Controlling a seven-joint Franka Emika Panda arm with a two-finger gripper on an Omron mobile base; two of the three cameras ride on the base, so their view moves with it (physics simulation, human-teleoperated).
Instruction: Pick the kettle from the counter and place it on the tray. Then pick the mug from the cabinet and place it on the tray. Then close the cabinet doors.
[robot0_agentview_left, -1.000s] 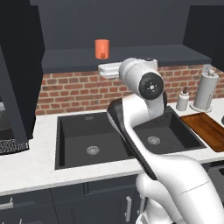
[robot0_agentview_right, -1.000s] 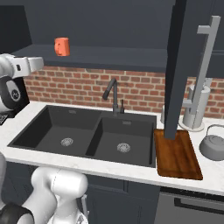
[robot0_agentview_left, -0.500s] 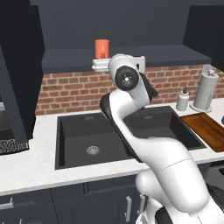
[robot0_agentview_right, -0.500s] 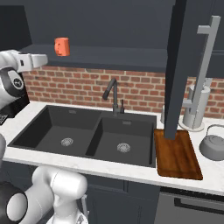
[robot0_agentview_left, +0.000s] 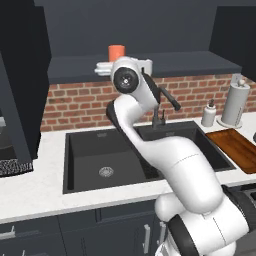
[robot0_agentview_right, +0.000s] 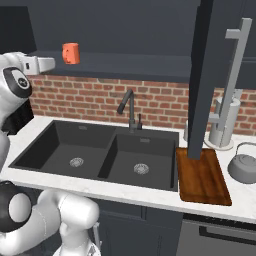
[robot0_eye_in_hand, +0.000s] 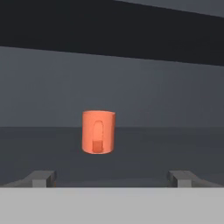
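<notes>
The claw (robot0_eye_in_hand: 112, 178) is raised to the level of the cabinet (robot0_agentview_right: 125, 30) shelf, and its two fingertips (robot0_eye_in_hand: 41, 178) stand wide apart with nothing between them. The mug (robot0_eye_in_hand: 98, 131) stands upright on the dark shelf, straight ahead and a little left of the centre line, with its handle turned toward the claw. There is a clear gap between the fingertips and the mug — no contact yet.

The kettle (robot0_agentview_right: 243, 162) sits on the counter (robot0_agentview_right: 150, 197) just beside the right edge of the tray (robot0_agentview_right: 202, 175), not on the board, so the first part of the task looks not completed.

The main risk, in my judgement, is the handle: if the claw goes straight forward, a finger can meet the handle first and push the mug deeper or turn it. Because the mug is off-centre, one finger may touch before the other and tip it. The open cabinet door (robot0_agentview_right: 202, 75) hangs over the tray and may obstruct the later carrying.
</notes>
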